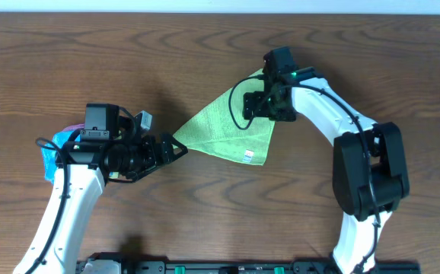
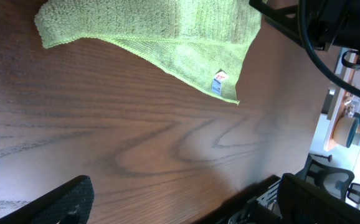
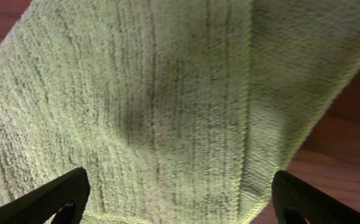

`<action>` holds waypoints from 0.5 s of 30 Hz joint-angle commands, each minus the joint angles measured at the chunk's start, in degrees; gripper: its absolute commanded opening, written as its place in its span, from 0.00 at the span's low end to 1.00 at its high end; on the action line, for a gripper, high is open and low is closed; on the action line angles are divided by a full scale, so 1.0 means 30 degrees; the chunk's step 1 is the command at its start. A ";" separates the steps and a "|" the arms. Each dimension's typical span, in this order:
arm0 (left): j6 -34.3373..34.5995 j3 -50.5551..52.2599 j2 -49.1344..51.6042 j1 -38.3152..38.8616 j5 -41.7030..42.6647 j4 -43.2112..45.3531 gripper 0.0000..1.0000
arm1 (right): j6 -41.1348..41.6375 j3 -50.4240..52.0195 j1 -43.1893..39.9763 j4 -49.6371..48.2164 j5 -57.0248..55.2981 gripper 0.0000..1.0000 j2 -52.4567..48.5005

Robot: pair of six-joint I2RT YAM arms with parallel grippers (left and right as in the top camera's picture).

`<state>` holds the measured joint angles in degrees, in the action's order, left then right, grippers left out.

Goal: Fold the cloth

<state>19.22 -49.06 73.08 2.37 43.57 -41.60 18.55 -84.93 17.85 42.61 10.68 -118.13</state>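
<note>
on the wooden surface the lime-green cloth lies as a triangle, white tag near its lower corner. my left pincer stands released beside its left tip; my right pincer, also released, is over its upper part.

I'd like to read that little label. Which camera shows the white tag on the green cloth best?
The left wrist view: the tag sits close and clear near a corner of the cloth. Overhead shows it only as a tiny pale speck; the right wrist view is filled with green fabric, no tag visible.
</note>
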 commanded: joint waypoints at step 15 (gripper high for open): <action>-0.0408 -0.0248 -0.0007 0.0095 0.0284 -0.0058 0.95 | -0.0335 0.0102 -0.0321 -0.0138 0.0532 0.90 -0.1137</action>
<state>19.22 -49.06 73.08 2.37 43.57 -41.60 18.35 -84.95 17.23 42.28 11.60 -120.77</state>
